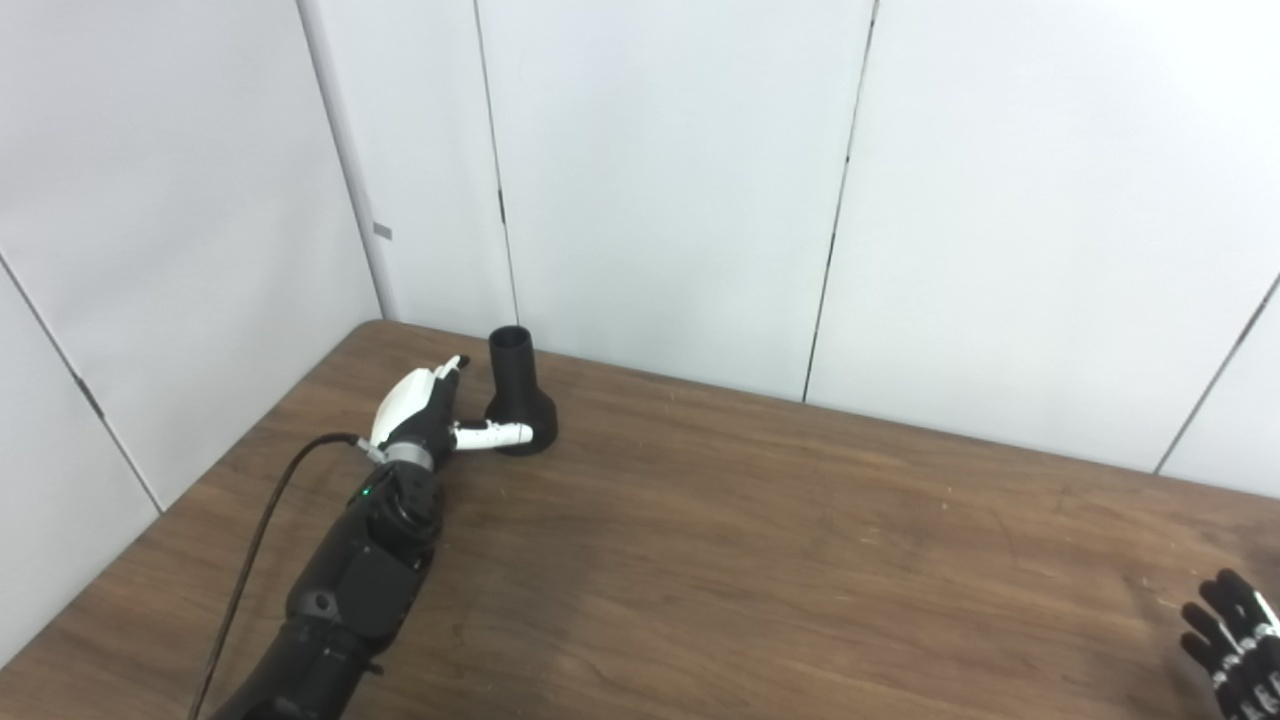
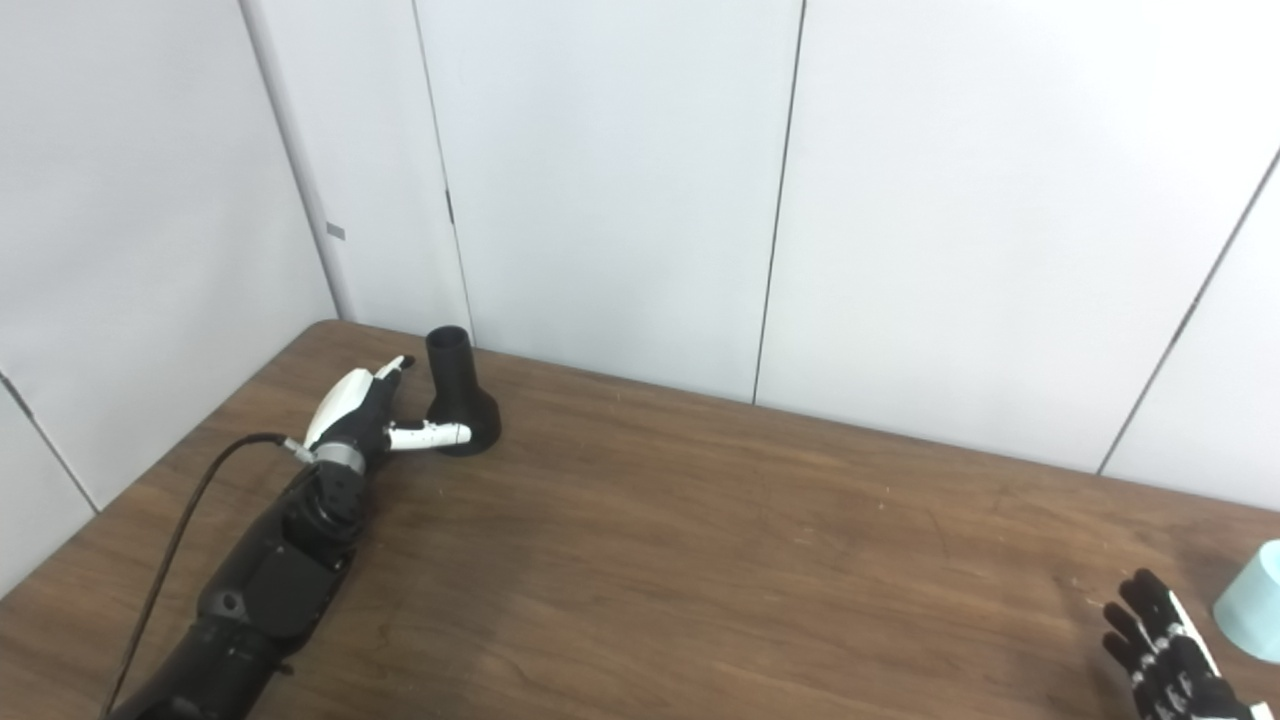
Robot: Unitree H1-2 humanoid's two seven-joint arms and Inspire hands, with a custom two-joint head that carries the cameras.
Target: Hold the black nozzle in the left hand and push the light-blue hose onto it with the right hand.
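Right hand (image 2: 1165,655) sits nearest, fingers spread, empty, just beside the hose (image 2: 1253,603), far across the tabletop (image 2: 700,540) from the nozzle (image 1: 519,400). Left hand (image 1: 425,410) is open beside the nozzle, thumb at its base, no grip yet. Basically nothing done so far.

- Table (image 1: 760,560): brown wood-grain top, smooth, faint sheen, small pale flecks scattered across.
- Nozzle (image 1: 518,395) at 10 o'clock: black, matt, plastic-looking, even surface.
- Left hand (image 1: 425,410) just beside nozzle: glossy white shell on back, likely plastic, over black matt parts; bright metal-looking ring at wrist.
- Left arm (image 1: 350,590): black casing, dull satin finish; black cable (image 1: 255,540) alongside, smooth, rubbery-looking.
- Right hand (image 2: 1165,650) at 4 o'clock: black, matt, with thin white edging.
- Hose (image 2: 1252,603) at 4 o'clock edge: light blue, smooth, matt, only partly visible.
- Wall panels (image 1: 660,180): white, smooth, flat, slightly glossy, dark seams between.
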